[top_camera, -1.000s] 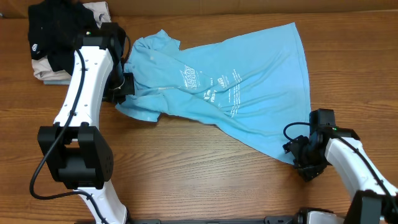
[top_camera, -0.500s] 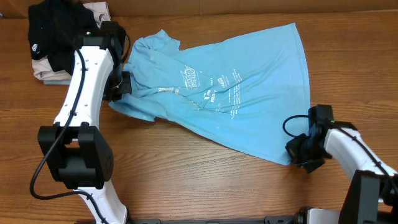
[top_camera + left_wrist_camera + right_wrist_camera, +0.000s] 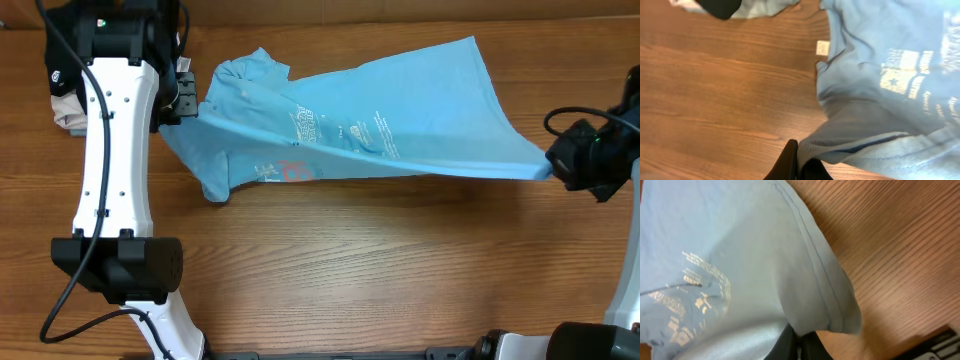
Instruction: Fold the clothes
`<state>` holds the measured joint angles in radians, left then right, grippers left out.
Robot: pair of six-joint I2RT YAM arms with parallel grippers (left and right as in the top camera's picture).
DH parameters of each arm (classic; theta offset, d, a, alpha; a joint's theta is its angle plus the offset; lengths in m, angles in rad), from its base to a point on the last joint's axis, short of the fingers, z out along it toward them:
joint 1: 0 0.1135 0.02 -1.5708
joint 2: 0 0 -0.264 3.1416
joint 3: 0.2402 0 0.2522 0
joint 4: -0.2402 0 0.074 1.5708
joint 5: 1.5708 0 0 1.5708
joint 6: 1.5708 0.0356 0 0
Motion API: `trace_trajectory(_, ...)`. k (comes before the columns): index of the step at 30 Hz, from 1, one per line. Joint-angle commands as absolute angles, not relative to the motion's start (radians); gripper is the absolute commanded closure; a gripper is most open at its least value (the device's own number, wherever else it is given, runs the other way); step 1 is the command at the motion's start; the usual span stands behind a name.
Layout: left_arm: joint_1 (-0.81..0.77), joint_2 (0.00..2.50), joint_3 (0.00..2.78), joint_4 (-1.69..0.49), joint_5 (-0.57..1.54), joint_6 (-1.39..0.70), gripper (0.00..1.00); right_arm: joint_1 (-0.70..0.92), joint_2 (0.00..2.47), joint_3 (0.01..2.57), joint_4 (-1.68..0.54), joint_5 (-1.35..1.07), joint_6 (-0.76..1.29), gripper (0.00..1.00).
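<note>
Tension matters here: my left jaws near the far-left corner and right jaws at the right edge clench the T-shirt (image 3: pixel 400 120), stretching it smooth for folding.

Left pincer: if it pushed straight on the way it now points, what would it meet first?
The T-shirt itself: the left pincer is shut on its edge, and blue fabric bunches right ahead of its tips. Beyond that probably the wooden table, though depth is unclear.
</note>
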<state>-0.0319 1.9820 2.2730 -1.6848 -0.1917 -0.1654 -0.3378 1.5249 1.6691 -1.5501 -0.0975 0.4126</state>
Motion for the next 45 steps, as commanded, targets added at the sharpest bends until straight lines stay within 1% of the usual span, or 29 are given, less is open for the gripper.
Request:
trace_trajectory(1,-0.034,1.902,2.314,-1.690,-0.121,-0.111,0.96,-0.344,1.490,1.713,-1.575,-0.087,0.366,0.96)
trace_trajectory(6,-0.035,1.776,2.271,-1.690,-0.037,-0.101,0.96,-0.344,1.447,1.713,-1.659,-0.060,0.347,0.96)
trace_trajectory(13,-0.056,1.715,1.982,-1.690,-0.033,-0.116,0.96,-0.350,1.446,1.663,-1.694,-0.035,0.340,0.96)
trace_trajectory(16,-0.056,1.715,1.839,-1.690,-0.034,-0.136,0.96,-0.377,1.446,1.586,-1.692,-0.034,0.338,0.96)
trace_trajectory(19,-0.056,1.715,1.777,-1.673,-0.074,-0.169,0.96,-0.401,1.446,1.522,-1.673,-0.035,0.325,0.96)
trace_trajectory(22,-0.056,1.715,1.717,-1.566,-0.098,-0.182,0.96,-0.435,1.449,1.440,-1.599,-0.035,0.310,0.96)
trace_trajectory(23,-0.054,1.715,1.684,-1.487,-0.105,-0.184,0.96,-0.440,1.450,1.414,-1.538,-0.034,0.305,0.96)
trace_trajectory(27,-0.053,1.732,1.596,-1.300,-0.105,-0.200,0.96,-0.425,1.471,1.408,-1.372,-0.035,0.279,0.96)
trace_trajectory(45,-0.053,1.748,1.404,-0.923,-0.115,-0.207,0.96,-0.255,1.789,1.407,-0.980,-0.046,0.257,0.96)
